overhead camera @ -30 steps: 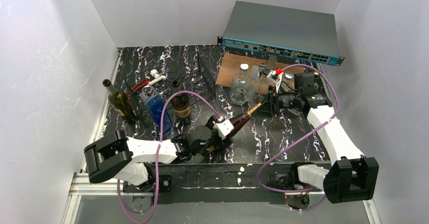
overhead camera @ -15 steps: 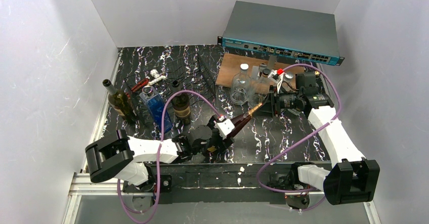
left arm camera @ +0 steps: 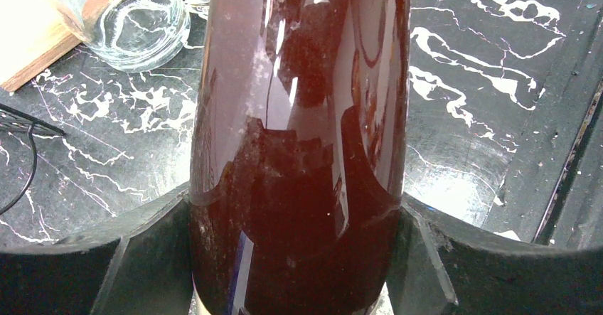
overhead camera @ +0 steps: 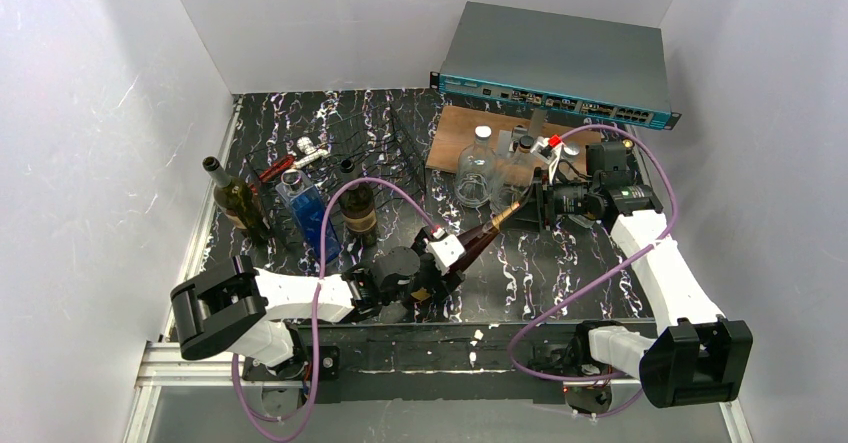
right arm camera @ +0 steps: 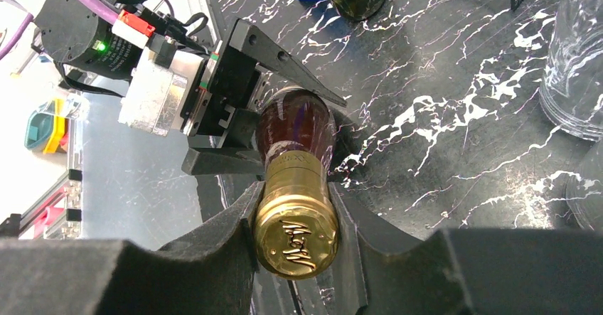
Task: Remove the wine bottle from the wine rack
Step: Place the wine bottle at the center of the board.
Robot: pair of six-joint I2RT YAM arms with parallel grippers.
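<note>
A dark red wine bottle (overhead camera: pixel 478 235) with a gold-foil top hangs slanted above the marbled black table, held at both ends. My left gripper (overhead camera: pixel 443 260) is shut on its wide body (left arm camera: pixel 299 116), one black finger (left arm camera: pixel 142 258) pressed to each side. My right gripper (overhead camera: pixel 528 205) is shut on the gold cap (right arm camera: pixel 295 233), its fingers (right arm camera: pixel 220 237) hugging the neck. The black wire wine rack (overhead camera: pixel 390 143) stands behind and to the left, apart from the bottle. In the right wrist view the left gripper (right arm camera: pixel 227 109) shows beyond the bottle's shoulder (right arm camera: pixel 295 126).
A green bottle (overhead camera: pixel 238 203), a blue bottle (overhead camera: pixel 305 213) and a dark bottle (overhead camera: pixel 356 208) stand at the rack's front. Clear glass bottles (overhead camera: pixel 478 168) sit by a wooden board (overhead camera: pixel 455 128). A network switch (overhead camera: pixel 555 63) lies at the back right. Purple cables loop near both arms.
The bottle and both grippers keep their places. Only the arms' elbows have drifted slightly.
</note>
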